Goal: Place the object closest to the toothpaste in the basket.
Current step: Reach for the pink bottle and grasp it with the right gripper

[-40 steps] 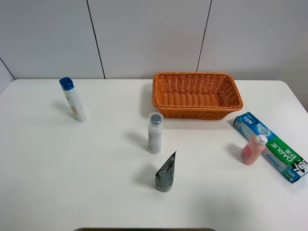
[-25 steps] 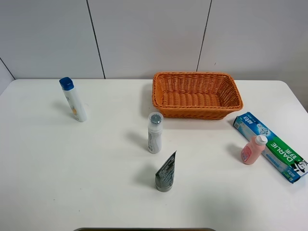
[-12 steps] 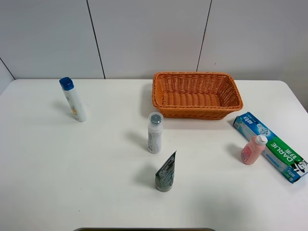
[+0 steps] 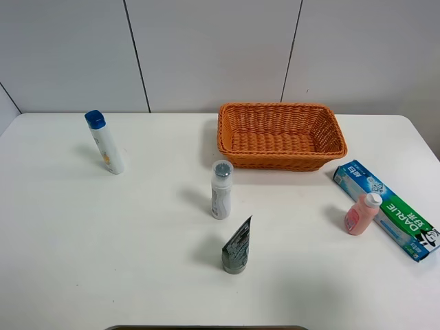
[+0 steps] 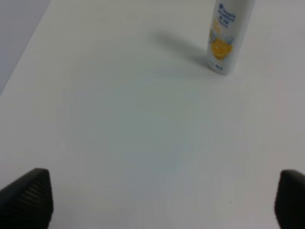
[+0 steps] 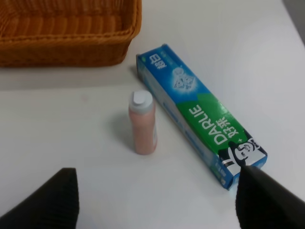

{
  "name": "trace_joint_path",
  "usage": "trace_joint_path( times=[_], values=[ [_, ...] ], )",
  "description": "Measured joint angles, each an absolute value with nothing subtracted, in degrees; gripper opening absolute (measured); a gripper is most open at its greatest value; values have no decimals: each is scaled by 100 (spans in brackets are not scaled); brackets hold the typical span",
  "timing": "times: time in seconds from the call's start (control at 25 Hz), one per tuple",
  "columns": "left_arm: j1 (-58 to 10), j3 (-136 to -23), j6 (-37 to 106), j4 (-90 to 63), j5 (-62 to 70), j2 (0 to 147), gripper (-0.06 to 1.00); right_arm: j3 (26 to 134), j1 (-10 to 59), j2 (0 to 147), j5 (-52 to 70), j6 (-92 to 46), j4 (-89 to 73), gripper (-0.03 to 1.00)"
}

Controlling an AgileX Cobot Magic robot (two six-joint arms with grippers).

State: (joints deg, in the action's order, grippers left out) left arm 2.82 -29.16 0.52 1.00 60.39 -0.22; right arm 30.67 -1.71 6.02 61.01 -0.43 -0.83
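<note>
The blue-and-green toothpaste box (image 4: 385, 210) lies flat at the right of the white table and also shows in the right wrist view (image 6: 200, 114). A small pink bottle with a white cap (image 4: 361, 213) stands upright right beside it, on its left (image 6: 143, 124). The orange wicker basket (image 4: 275, 161) sits at the back middle, empty; its wall shows in the right wrist view (image 6: 66, 47). My right gripper (image 6: 159, 191) is open, above the table in front of the pink bottle. My left gripper (image 5: 159, 198) is open over bare table. Neither gripper shows in the exterior view.
A white bottle with a blue cap (image 4: 104, 142) stands at the back left, also in the left wrist view (image 5: 228, 36). A white bottle with a grey cap (image 4: 221, 190) and a grey tube standing on its cap (image 4: 237, 247) are mid-table.
</note>
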Motion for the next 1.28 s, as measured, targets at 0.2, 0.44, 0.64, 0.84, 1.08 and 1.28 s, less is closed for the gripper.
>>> trace_joint_path(
  times=[0.2, 0.44, 0.64, 0.84, 1.08, 1.28],
  values=[
    [282, -2916, 52, 100, 6039, -22, 94, 3606, -171, 1795, 6088, -43, -129, 71],
    [282, -2916, 52, 100, 6039, -22, 94, 4609, -171, 3275, 6176, 143, -129, 71],
    [282, -2916, 52, 100, 6039, -22, 94, 5589, -171, 4576, 6455, 515, 57, 71],
    [282, -2916, 52, 100, 6039, -22, 94, 6481, -171, 5958, 6929, 721, 237, 71],
    [282, -2916, 52, 100, 6039, -22, 94, 6982, -171, 7409, 6933, 747, 237, 71],
    [282, -2916, 52, 100, 6039, -22, 94, 7013, -171, 8332, 6939, 666, 183, 71]
  ],
)
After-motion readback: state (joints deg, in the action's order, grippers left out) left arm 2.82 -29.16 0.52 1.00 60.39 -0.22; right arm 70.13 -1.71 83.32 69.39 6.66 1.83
